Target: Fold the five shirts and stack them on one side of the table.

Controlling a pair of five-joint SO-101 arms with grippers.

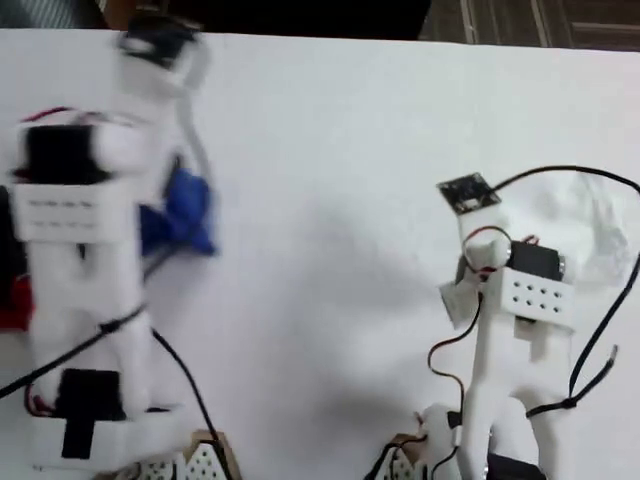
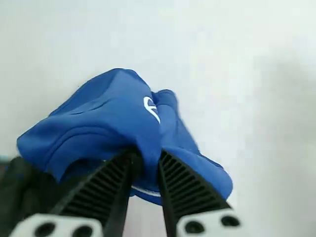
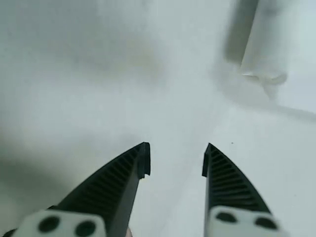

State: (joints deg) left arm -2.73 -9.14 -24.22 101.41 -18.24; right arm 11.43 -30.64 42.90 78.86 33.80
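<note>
Blue shirt (image 2: pixel 113 118) gripped by clenched left end effector (image 2: pixel 146 157): fabric bunched between jaws, rest draped just beyond tips, white desk (image 1: pixel 330 150) seen past it. Right end effector (image 3: pixel 176 148) spread, nothing held, bare desk ahead of tips, shirt well apart from it. Risks judged: only crumpled fold is pinched, so cloth could be pulled free if tugged. Shirt could be set down wadded rather than flat, spoiling fold. Hanging hem could be dragged or snagged under arm.
</note>
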